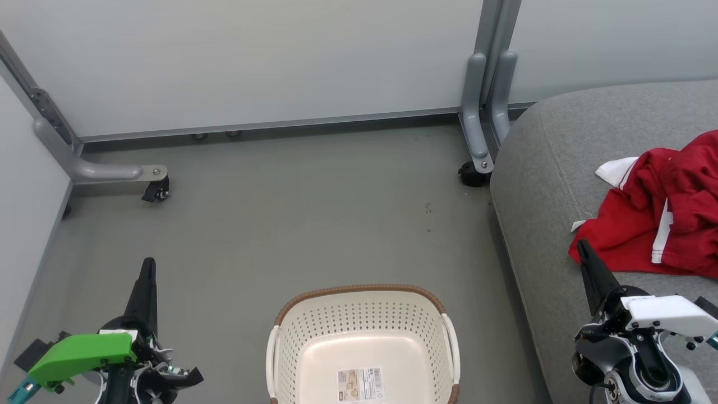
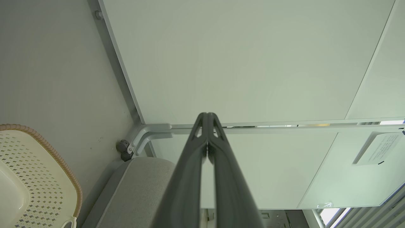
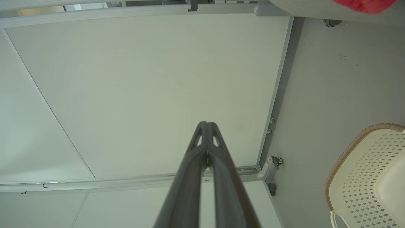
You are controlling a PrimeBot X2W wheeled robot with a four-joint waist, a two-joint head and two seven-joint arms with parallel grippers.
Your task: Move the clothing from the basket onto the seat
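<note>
Clothing (image 1: pixel 656 224) heaped on seat (image 1: pixel 549 185), in from its basket-side edge; basket (image 1: pixel 359 314) on floor (image 1: pixel 280 224) beside seat; left gripper (image 1: pixel 148 265) and right gripper (image 1: pixel 583 247) closed.

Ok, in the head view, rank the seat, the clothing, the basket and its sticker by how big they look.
1. seat, largest.
2. basket and clothing look alike, both cut off by the frame edge, so no ranking between them.
3. sticker, smallest.
</note>
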